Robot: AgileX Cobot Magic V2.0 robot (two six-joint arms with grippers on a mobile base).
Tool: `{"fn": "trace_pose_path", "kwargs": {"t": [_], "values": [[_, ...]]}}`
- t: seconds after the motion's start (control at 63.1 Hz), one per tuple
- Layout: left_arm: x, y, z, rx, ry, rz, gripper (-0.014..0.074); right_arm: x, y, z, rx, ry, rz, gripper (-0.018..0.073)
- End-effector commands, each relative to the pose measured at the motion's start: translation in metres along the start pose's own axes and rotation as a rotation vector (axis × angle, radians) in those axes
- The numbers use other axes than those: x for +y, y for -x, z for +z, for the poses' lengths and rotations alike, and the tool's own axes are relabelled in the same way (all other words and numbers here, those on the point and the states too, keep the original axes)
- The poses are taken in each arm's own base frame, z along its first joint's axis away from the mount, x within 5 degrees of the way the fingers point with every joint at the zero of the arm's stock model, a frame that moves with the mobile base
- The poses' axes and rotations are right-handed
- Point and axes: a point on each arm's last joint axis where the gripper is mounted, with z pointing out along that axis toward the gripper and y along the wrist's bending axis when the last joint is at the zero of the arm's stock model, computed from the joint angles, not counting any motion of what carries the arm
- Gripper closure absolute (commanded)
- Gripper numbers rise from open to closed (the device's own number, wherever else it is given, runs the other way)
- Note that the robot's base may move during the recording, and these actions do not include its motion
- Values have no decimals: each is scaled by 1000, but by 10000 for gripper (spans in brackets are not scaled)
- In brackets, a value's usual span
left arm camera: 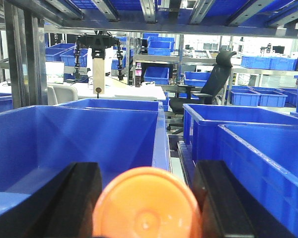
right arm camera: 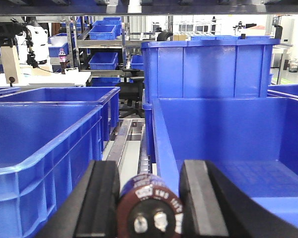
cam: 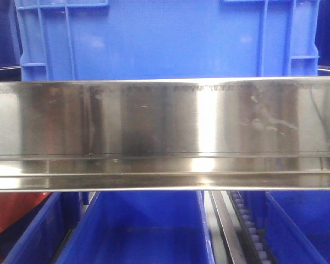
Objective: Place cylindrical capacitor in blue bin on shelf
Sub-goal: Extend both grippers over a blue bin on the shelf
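My right gripper (right arm camera: 150, 166) is shut on the cylindrical capacitor (right arm camera: 150, 210), a dark cylinder with two metal terminals facing the camera. It sits over the gap between a blue bin (right arm camera: 228, 144) on the right and another blue bin (right arm camera: 44, 144) on the left. My left gripper (left arm camera: 148, 171) is shut on an orange round object (left arm camera: 146, 208), in front of a blue bin (left arm camera: 79, 139). The shelf's shiny steel front rail (cam: 165, 126) fills the front view, with a blue bin (cam: 165, 38) above and one (cam: 148, 231) below. Neither gripper shows there.
A roller track (right arm camera: 143, 157) and steel channel (right arm camera: 123, 141) run between the bins ahead of my right gripper. A tall blue crate (right arm camera: 208, 64) stands behind the right bin. More blue bins (left arm camera: 268, 158) lie right of my left gripper. An office chair (left arm camera: 211, 84) and desks stand beyond.
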Motion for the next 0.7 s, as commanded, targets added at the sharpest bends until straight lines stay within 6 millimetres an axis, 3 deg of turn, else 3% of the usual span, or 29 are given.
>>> {"fn": "trace_pose_path", "kwargs": {"t": [0.0, 0.269, 0.396, 0.507, 0.681], "values": [[0, -3, 2, 35, 4, -17, 708, 1, 6, -2, -41, 10, 21, 723], [2, 33, -36, -77, 7, -53, 708, 6, 34, -20, -2, 36, 15, 720], [2, 43, -43, -103, 8, -55, 708, 6, 44, -22, -38, 36, 14, 720], [0, 47, -35, -95, -7, -87, 708, 7, 49, -12, -24, 49, 40, 720], [-6, 53, -6, -16, -51, -156, 708, 13, 60, 20, 44, 113, 164, 720]]}}
